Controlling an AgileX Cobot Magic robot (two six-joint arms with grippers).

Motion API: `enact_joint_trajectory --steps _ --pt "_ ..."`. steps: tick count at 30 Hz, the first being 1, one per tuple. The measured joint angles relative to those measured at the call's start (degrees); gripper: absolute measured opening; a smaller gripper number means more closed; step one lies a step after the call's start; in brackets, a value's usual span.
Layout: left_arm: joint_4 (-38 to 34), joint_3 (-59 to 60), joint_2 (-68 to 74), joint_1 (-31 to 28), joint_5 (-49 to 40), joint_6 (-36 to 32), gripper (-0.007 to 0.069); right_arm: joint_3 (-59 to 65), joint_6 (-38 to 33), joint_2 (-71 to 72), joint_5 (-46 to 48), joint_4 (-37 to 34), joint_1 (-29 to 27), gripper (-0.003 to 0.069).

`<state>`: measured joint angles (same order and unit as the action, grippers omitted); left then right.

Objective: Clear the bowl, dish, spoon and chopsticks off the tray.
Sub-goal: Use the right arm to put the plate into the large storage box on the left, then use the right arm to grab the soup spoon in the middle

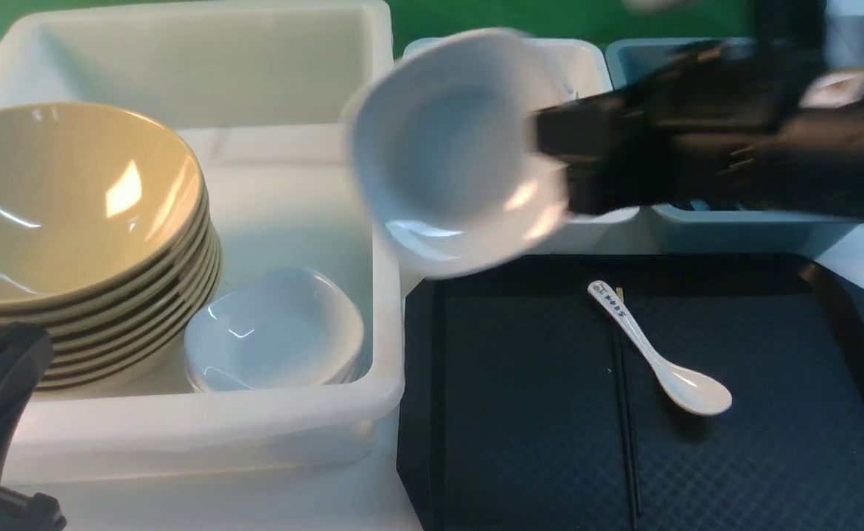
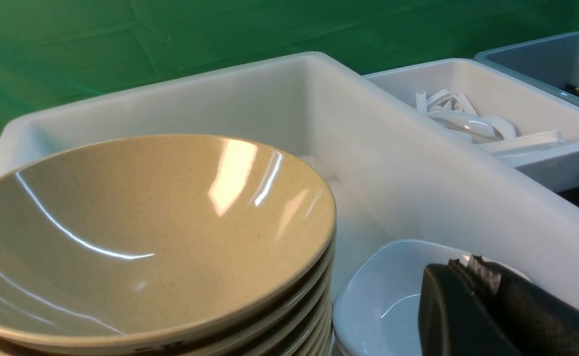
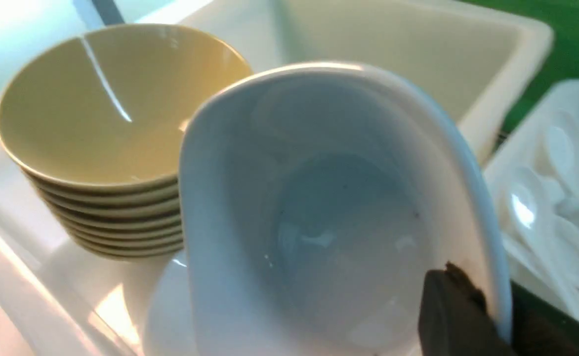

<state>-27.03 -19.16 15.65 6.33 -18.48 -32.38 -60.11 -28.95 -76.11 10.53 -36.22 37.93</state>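
Nearest, the left gripper (image 2: pixel 472 269) sits low at the big tub (image 1: pixel 181 435), jaws pressed together; on the tray (image 1: pixel 520 413) the chopsticks (image 1: pixel 626 428) lie lengthwise, the spoon (image 1: pixel 657 358) slanting across their far end; in the tub the bowl (image 1: pixel 71 199) tops a yellow stack, spare dishes (image 1: pixel 277 332) beside it; the right gripper (image 1: pixel 550 158) pinches the dish (image 1: pixel 454 147) by its rim, tilted in the air over the tub's wall; beyond stand a spoon tub (image 1: pixel 587 59) and a grey tub (image 1: pixel 734 228).

Large white tub (image 1: pixel 181 435): stacked white dishes (image 1: pixel 273 335) in its near right corner. Small white tub (image 2: pixel 492 86): plain white spoons (image 2: pixel 467 123). Grey-blue tub (image 2: pixel 541 64) alongside.
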Motion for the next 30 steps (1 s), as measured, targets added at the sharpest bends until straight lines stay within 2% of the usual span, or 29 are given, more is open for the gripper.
enact_joint_trajectory --steps 3,8,11,14,17,21,24,26,27,30 --pt "-0.15 0.0 0.0 0.0 -0.31 0.0 -0.0011 0.0 -0.59 -6.99 -12.48 -1.11 8.5 0.0061" --pt "-0.19 0.0 0.0 0.0 -1.35 0.0 -0.0011 -3.18 -0.83 -16.74 -17.34 -1.52 12.73 0.0072" --pt "-0.19 0.0 0.0 0.0 -1.68 0.0 -0.0011 -6.72 -0.83 -21.32 -16.01 -1.56 12.91 0.0119" --pt "-0.19 0.0 0.0 0.0 -1.67 0.0 -0.0011 -10.45 -2.43 -23.71 -13.18 -1.58 12.91 0.0254" --pt "-0.19 0.0 0.0 0.0 -1.67 0.0 -0.0011 -11.52 -7.41 -22.52 -11.62 -1.58 12.54 0.0388" --pt "-0.19 0.0 0.0 0.0 -1.74 0.0 -0.0011 -11.52 -13.71 -18.44 -5.43 -1.53 10.12 0.0466" --pt "-0.19 0.0 0.0 0.0 -1.74 0.0 -0.0011 -11.58 -14.67 -13.04 3.23 -1.42 5.17 0.0487" --pt "-0.19 0.0 0.0 0.0 -1.74 0.0 -0.0011 -11.7 -13.07 -10.38 8.77 -0.95 1.68 0.0489" --pt "-0.19 0.0 0.0 0.0 -1.68 0.0 -0.0011 -12.03 -8.62 -7.75 15.48 1.57 -3.97 0.0489" --pt "-0.19 0.0 0.0 0.0 -1.68 0.0 -0.0011 -12.14 -0.46 -6.35 25.37 7.78 -10.71 0.0484"
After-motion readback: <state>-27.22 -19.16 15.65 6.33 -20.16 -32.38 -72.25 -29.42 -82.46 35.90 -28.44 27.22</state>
